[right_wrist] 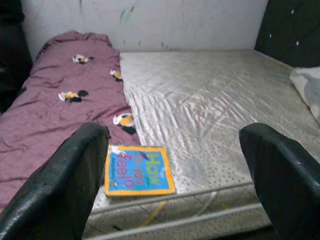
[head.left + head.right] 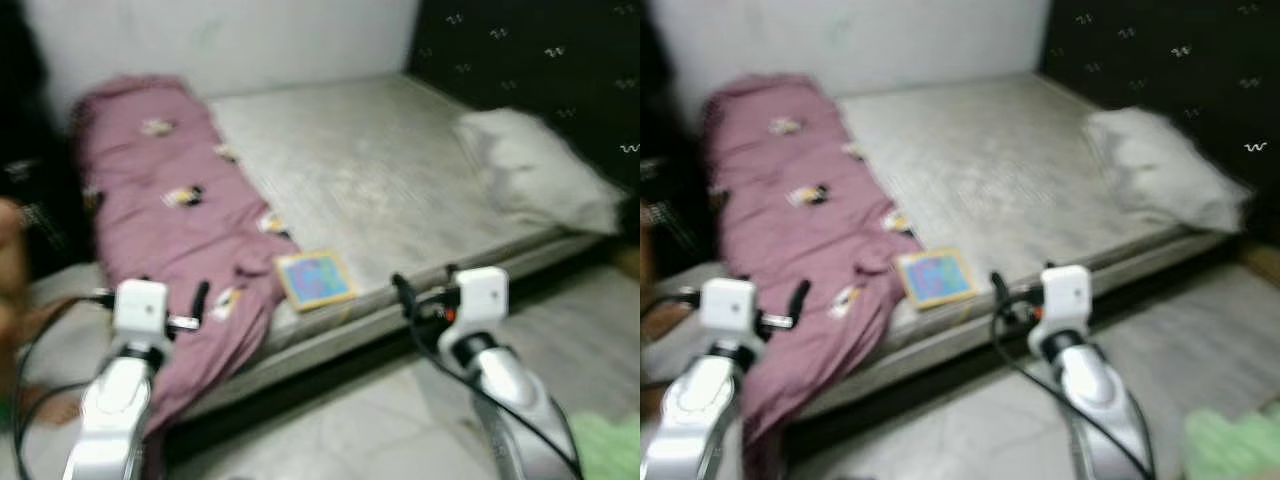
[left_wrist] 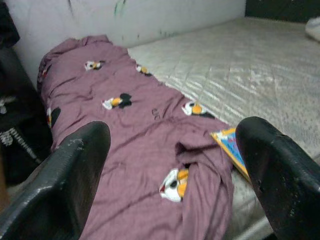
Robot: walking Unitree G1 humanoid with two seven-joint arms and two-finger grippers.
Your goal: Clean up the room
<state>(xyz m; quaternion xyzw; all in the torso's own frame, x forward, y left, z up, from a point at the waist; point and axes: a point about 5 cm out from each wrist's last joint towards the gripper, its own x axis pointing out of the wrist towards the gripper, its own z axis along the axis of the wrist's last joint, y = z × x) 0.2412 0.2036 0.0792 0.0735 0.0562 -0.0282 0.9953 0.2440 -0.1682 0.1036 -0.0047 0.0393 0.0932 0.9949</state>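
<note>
A mauve blanket (image 2: pixel 170 220) with cartoon prints lies bunched along the left side of a bare mattress (image 2: pixel 380 180) and hangs over its near edge. A blue and orange picture book (image 2: pixel 314 279) lies flat at the near edge, beside the blanket. A white pillow (image 2: pixel 540 170) rests at the right end. My left gripper (image 3: pixel 175 190) is open, held before the blanket's hanging part. My right gripper (image 1: pixel 175 195) is open too, in front of the mattress edge just right of the book (image 1: pixel 138 170).
A dark patterned wall (image 2: pixel 540 50) stands behind the pillow. A light green cloth (image 2: pixel 608 445) lies on the tiled floor at lower right. Dark furniture (image 2: pixel 25 180) stands left of the bed. A person's hand and foot show at the far left.
</note>
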